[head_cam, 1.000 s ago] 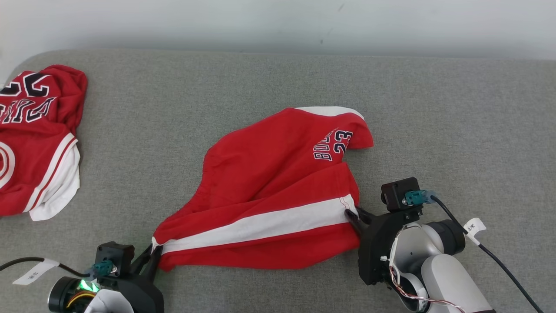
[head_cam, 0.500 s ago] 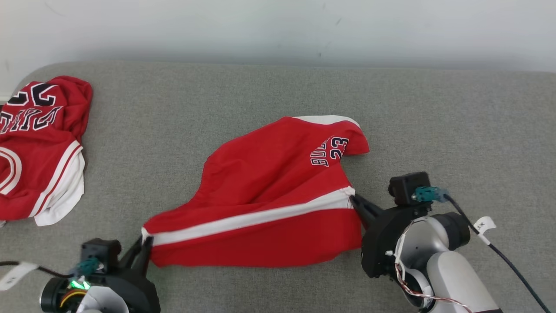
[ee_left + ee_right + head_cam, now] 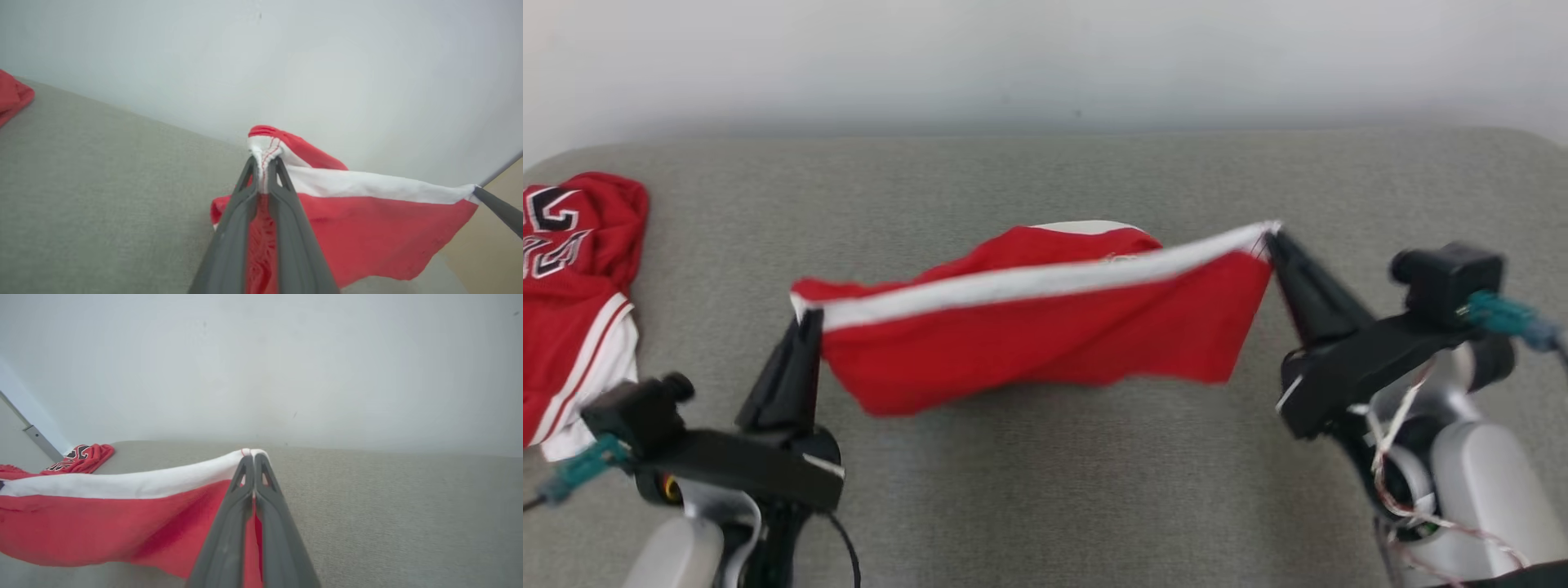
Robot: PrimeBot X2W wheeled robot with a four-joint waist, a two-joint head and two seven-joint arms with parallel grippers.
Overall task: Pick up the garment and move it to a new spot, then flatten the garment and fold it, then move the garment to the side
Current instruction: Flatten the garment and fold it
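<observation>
The garment (image 3: 1045, 343) is a pair of red shorts with a white band, hanging stretched in the air above the grey surface. My left gripper (image 3: 809, 320) is shut on its left corner; the left wrist view shows that corner bunched between the tips of my left gripper (image 3: 265, 163), with the cloth (image 3: 367, 220) running off to the right. My right gripper (image 3: 1270, 235) is shut on the right corner, seen pinched at the tips of my right gripper (image 3: 253, 456), and the garment (image 3: 102, 522) sags away to the left. Its lower edge hangs close to the surface.
A second red jersey (image 3: 572, 286) with black numbers lies crumpled at the left end of the grey padded surface (image 3: 1045, 506), also seen far off as a red heap (image 3: 81, 457). A pale wall (image 3: 1045, 57) runs behind the surface.
Both grippers have risen, lifting the garment off the surface and pulling it taut between them. The right gripper's jaws closed on the corner. The head camera has also shifted.
</observation>
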